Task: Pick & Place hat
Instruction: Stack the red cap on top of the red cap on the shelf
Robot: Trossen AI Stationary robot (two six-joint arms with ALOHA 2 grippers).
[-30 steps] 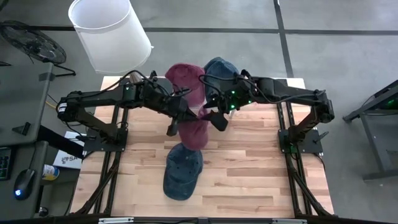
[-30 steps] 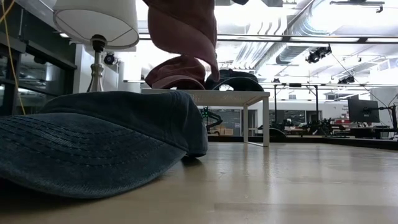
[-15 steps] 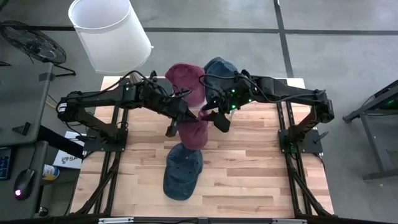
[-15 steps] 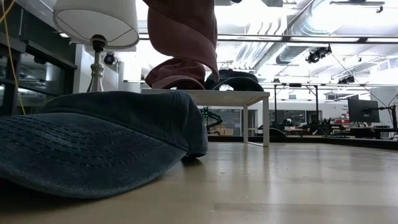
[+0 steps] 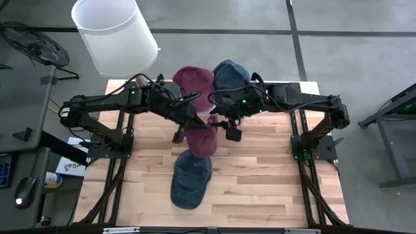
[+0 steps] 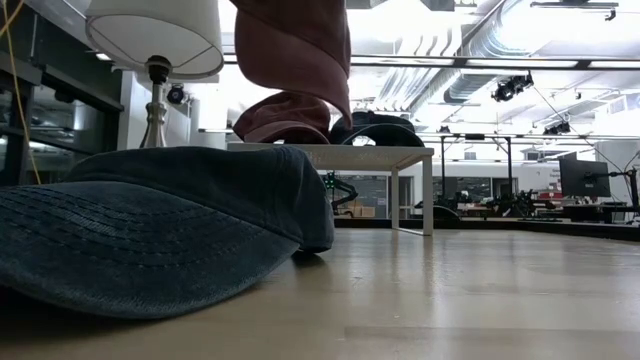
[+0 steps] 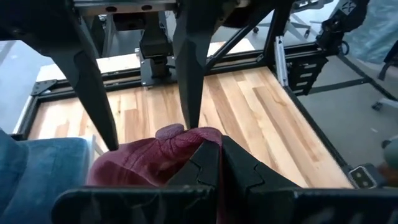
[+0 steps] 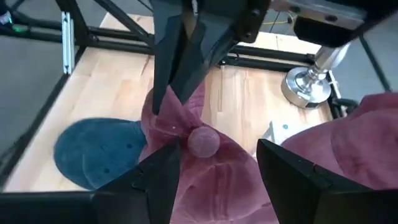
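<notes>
A maroon hat hangs over the middle of the table from my left gripper, which is shut on it. My right gripper is open just to the hat's right. Its fingers stand on either side of the crown around the top button. A blue hat lies flat on the table below, toward the near edge. Another maroon hat and another blue hat rest on a white stand at the far edge. My left gripper pinches the held hat's crown cloth close to the top button, between its two shut fingers, coming slanting down from the table's left. The hat hangs below the fingers, lifted clear of the table. My right gripper: I cannot tell whether its open fingers touch the crown.
A white lamp shade stands off the far left corner. Bare wood shows to the right of the lying blue hat and along the near edge. The arms' dark frames flank the table on both sides.
My right gripper has shifted slightly toward the near edge, beside the hanging hat. The hat itself has barely moved and still hangs from my left gripper.
</notes>
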